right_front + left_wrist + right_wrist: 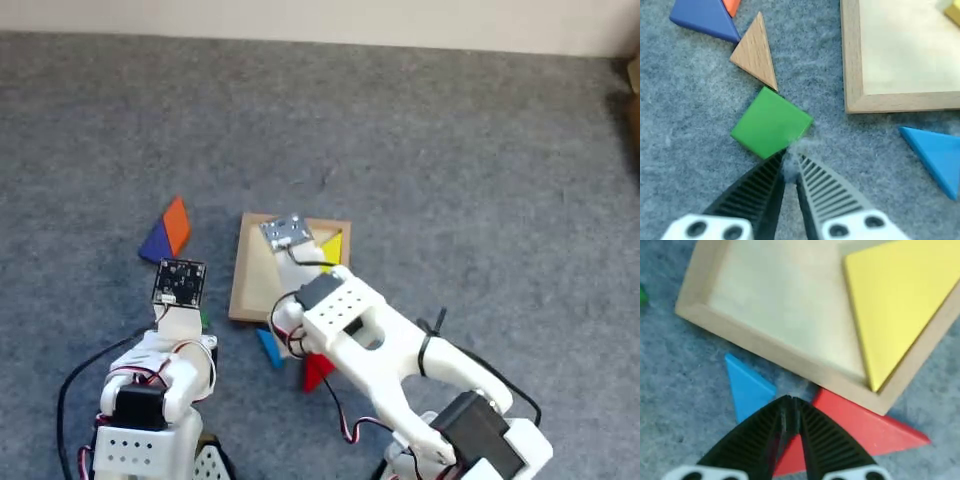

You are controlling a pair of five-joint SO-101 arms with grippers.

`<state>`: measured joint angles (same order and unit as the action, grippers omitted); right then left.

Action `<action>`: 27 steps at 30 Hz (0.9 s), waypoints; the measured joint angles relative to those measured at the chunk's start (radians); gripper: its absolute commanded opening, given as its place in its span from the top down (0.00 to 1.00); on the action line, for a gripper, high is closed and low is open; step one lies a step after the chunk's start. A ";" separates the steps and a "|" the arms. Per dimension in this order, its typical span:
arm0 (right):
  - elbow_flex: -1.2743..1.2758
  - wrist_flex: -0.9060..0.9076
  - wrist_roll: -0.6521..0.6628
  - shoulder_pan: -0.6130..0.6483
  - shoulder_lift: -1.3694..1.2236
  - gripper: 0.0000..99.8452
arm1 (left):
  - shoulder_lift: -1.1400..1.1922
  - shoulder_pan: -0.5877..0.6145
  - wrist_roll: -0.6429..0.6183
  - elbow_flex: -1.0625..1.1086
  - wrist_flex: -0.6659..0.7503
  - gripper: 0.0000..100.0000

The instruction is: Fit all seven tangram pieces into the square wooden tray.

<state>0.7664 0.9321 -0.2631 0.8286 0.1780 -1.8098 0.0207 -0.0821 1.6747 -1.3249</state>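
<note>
my left pincer [791, 161] is nearly closed and empty, tips at the green square's [771, 121] corner. my right pincer [789, 401] is closed and empty between the blue triangle [747, 387] and red triangle [860, 427], with the tray [765, 345] just ahead.

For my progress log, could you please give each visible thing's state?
wooden tray: mostly unfilled
yellow triangle: in tray
green square: outside tray
light blue triangle: outside tray
red triangle: outside tray
wood triangle: outside tray
dark blue triangle: outside tray
orange piece: outside tray
left gripper: shut, empty
right gripper: shut, empty
</note>
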 measured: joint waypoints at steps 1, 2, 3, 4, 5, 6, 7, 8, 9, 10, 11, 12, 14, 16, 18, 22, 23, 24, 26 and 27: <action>0.014 -0.005 -0.002 0.000 0.000 0.99 | 0.000 0.000 0.000 0.000 0.000 1.00; 0.026 -0.008 -0.002 0.000 0.000 0.99 | 0.000 0.000 0.000 0.000 0.000 1.00; 0.040 -0.009 -0.002 0.000 0.000 0.99 | 0.000 0.000 0.000 0.000 0.000 1.00; 0.054 -0.014 -0.002 0.000 0.000 0.99 | 0.000 0.000 0.000 0.000 0.000 1.00; 0.066 -0.014 -0.002 0.000 0.000 0.99 | 0.000 0.000 0.000 0.000 0.000 1.00; 0.080 -0.009 -0.002 0.000 0.000 0.99 | 0.000 0.000 0.000 0.000 0.000 1.00; 0.084 0.002 -0.002 0.000 0.000 0.99 | 0.000 0.000 0.000 0.000 0.000 1.00; 0.086 0.020 -0.002 -0.002 0.000 0.99 | 0.000 0.000 0.000 0.000 0.000 1.00; 0.086 0.043 0.002 -0.006 0.000 0.99 | 0.000 0.000 0.000 0.000 0.000 1.00; 0.086 0.068 0.015 -0.018 0.000 0.99 | 0.000 0.000 0.000 0.000 0.000 1.00; 0.086 0.097 0.041 -0.034 0.000 0.99 | 0.000 0.000 0.000 0.000 0.000 1.00; 0.086 0.126 0.074 -0.055 0.000 0.99 | 0.000 0.000 0.000 0.000 0.000 1.00; 0.087 0.173 0.137 -0.107 0.000 0.99 | 0.000 0.000 0.000 0.000 0.000 1.00; 0.087 0.199 0.195 -0.173 0.000 0.99 | 0.000 0.000 0.000 0.000 0.000 1.00; 0.087 0.209 0.259 -0.249 0.000 0.99 | 0.000 0.000 0.000 0.000 0.000 1.00; 0.087 0.212 0.399 -0.407 0.000 0.99 | 0.000 0.000 0.000 0.000 0.000 1.00; 0.087 0.212 0.434 -0.442 0.000 0.99 | 0.000 0.000 0.000 0.000 0.000 1.00; 0.087 0.209 0.463 -0.476 0.000 0.99 | 0.000 0.000 0.000 0.000 0.000 1.00; 0.074 0.206 0.519 -0.539 0.000 0.99 | 0.000 0.000 0.000 0.000 0.000 1.00; 0.058 0.206 0.545 -0.565 0.000 0.99 | 0.000 0.000 0.000 0.000 0.000 1.00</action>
<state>0.8247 1.1377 0.2816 0.2639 0.1780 -1.8098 0.0207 -0.0821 1.6747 -1.3249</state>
